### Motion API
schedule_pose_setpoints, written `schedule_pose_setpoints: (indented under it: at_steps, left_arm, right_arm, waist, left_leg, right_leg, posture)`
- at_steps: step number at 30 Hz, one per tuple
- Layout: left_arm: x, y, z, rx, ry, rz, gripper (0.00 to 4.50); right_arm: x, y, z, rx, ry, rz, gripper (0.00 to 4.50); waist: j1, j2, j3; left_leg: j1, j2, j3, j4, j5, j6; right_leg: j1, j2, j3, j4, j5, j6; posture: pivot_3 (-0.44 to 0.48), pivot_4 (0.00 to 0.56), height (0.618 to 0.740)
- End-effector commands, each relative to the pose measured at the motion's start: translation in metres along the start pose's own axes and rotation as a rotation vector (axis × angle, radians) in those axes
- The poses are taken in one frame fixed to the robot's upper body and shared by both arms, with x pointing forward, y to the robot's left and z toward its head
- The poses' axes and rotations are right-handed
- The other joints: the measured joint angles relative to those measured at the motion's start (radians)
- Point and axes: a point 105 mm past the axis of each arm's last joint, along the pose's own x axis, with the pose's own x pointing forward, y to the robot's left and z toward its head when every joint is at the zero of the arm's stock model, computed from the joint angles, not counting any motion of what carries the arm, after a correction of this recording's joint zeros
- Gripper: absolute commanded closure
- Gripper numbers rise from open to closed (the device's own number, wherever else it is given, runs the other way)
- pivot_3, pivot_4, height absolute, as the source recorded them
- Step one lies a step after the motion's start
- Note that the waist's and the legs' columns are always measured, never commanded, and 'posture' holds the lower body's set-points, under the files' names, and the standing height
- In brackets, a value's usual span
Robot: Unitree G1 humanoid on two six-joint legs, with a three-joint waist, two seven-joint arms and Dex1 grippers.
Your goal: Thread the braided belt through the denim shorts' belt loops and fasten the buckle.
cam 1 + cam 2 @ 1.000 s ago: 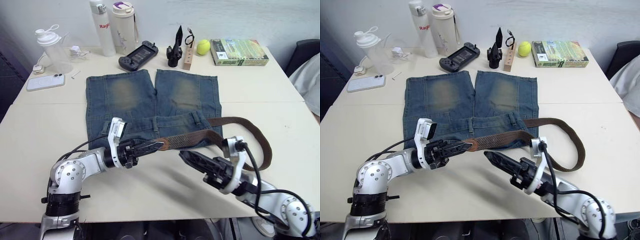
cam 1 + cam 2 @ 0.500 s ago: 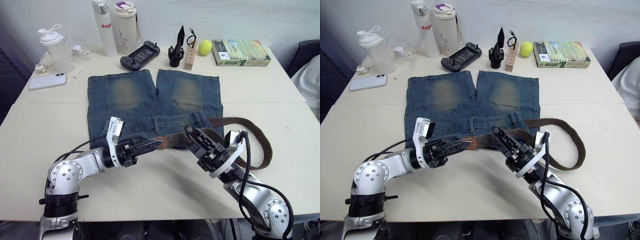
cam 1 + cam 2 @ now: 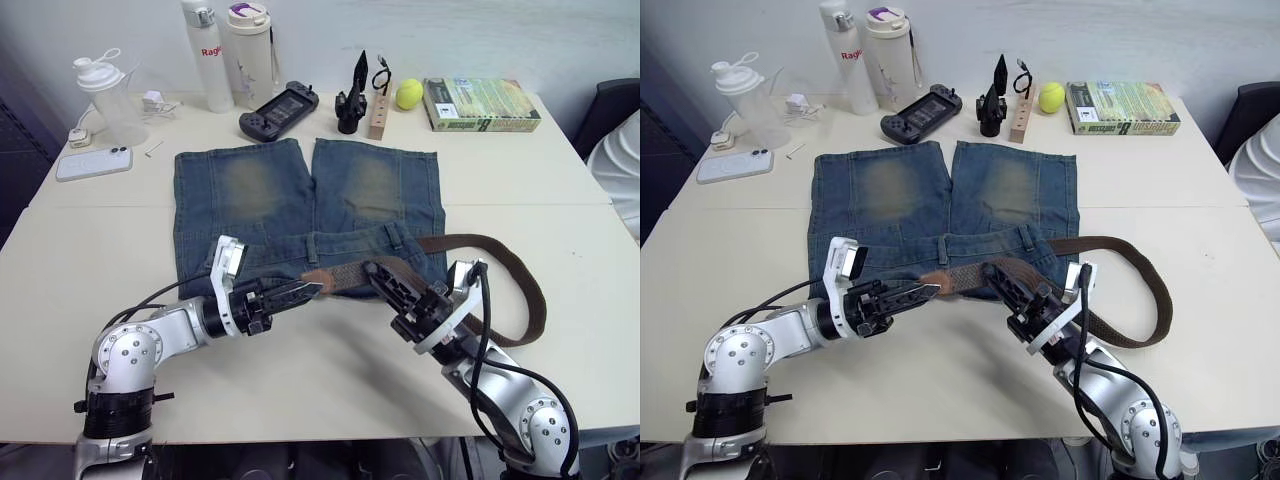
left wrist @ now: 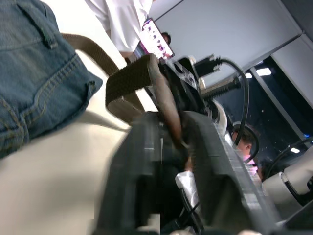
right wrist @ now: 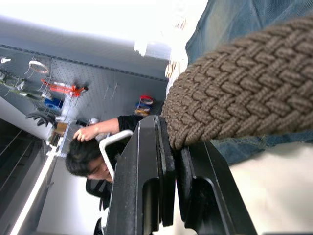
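Observation:
The denim shorts (image 3: 262, 192) lie flat, waistband toward me, with a belt loop (image 3: 391, 234) near its middle. The braided belt (image 3: 352, 273) runs along the waistband, curves round at the right (image 3: 532, 300) and comes back. My left gripper (image 3: 312, 289) is at its smooth leather tip (image 3: 318, 279). In the left wrist view the fingers (image 4: 137, 161) stand a little apart with the strap (image 4: 161, 93) between them. My right gripper (image 3: 378, 272) is shut on the woven part; its fingers (image 5: 146, 147) pinch the braid (image 5: 234, 98). The buckle is hidden.
Along the far edge stand two bottles (image 3: 206, 55), a shaker cup (image 3: 105, 92), a phone (image 3: 93, 163), a game controller (image 3: 278, 100), a wooden block (image 3: 377, 112), a tennis ball (image 3: 406, 94) and a book (image 3: 480, 105). A person (image 5: 93, 147) is beyond the table.
My right gripper came down and forward from just in front of the belt and closed on the braid. The left gripper's fingers have eased apart at the leather tip.

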Motion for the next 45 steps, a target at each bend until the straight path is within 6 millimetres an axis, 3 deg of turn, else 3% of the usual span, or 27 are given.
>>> schedule_pose_setpoints:
  at_steps: [1,6,11,17,29,32,37,45]
  left_arm:
    - [-0.013,-0.01,0.005,0.298,0.083,0.061,1.61]
    - [-0.037,-0.006,0.03,0.541,0.091,0.17,1.61]
    - [-0.043,-0.002,0.027,0.576,0.111,0.175,1.61]
    - [-0.043,0.0,0.019,0.565,0.099,0.182,1.61]
    - [-0.042,-0.003,0.014,0.561,0.086,0.2,1.61]
    - [-0.04,-0.002,0.019,0.596,0.07,0.21,1.61]
    - [-0.027,0.004,0.024,0.794,0.17,0.197,1.61]
    - [-0.018,0.01,0.033,0.83,0.183,0.144,1.61]
  right_arm:
    - [-0.006,0.015,0.024,-0.071,-0.08,0.056,4.5]
    - [-0.002,0.02,0.081,-0.286,-0.104,-0.032,4.5]
    - [0.014,0.011,0.132,-0.421,-0.087,-0.162,4.5]
    - [0.02,-0.019,0.161,-0.486,-0.026,-0.3,4.5]
    - [0.02,-0.029,0.192,-0.522,-0.026,-0.305,4.5]
    - [0.02,-0.03,0.19,-0.55,-0.001,-0.31,4.5]
    - [0.024,-0.037,0.186,-0.568,0.018,-0.325,4.5]
    - [0.03,-0.049,0.174,-0.624,0.073,-0.344,4.5]
  waist:
    - [0.0,0.0,0.0]
    - [0.0,0.001,0.0]
    - [-0.001,0.001,0.0]
    - [-0.003,0.001,0.0]
    - [-0.001,0.001,0.0]
    - [0.0,0.001,0.0]
    - [0.001,0.001,0.0]
    - [-0.001,0.001,0.0]
  left_leg:
    - [0.0,0.0,0.0,0.0,0.0,0.0]
    - [-0.001,0.0,0.011,-0.004,0.0,0.0]
    - [-0.001,0.001,0.016,-0.007,0.0,0.001]
    - [-0.001,0.001,0.018,-0.007,0.001,0.002]
    - [-0.002,0.001,0.018,-0.006,0.001,0.003]
    - [-0.002,0.001,0.018,-0.006,0.001,0.003]
    - [-0.002,0.001,0.018,-0.006,0.001,0.002]
    - [-0.002,0.001,0.019,-0.007,0.001,0.002]
  right_leg:
    - [-0.001,0.0,0.001,0.0,0.0,0.0]
    - [-0.01,0.001,0.008,0.001,0.0,0.0]
    - [-0.013,0.0,0.013,0.0,0.0,0.0]
    - [-0.013,0.0,0.013,0.002,0.0,0.0]
    - [-0.013,0.0,0.005,0.002,0.0,0.001]
    - [-0.013,0.0,0.005,0.002,0.001,0.001]
    - [-0.012,0.001,0.004,0.002,0.001,0.001]
    - [-0.013,0.002,0.004,0.002,0.001,0.001]
  posture:
    - [0.0,0.15,0.723]
    - [0.0,0.15,0.723]
    - [0.0,0.15,0.723]
    - [0.0,0.15,0.723]
    - [0.0,0.15,0.723]
    - [0.0,0.15,0.723]
    - [0.0,0.15,0.723]
    - [0.0,0.15,0.723]
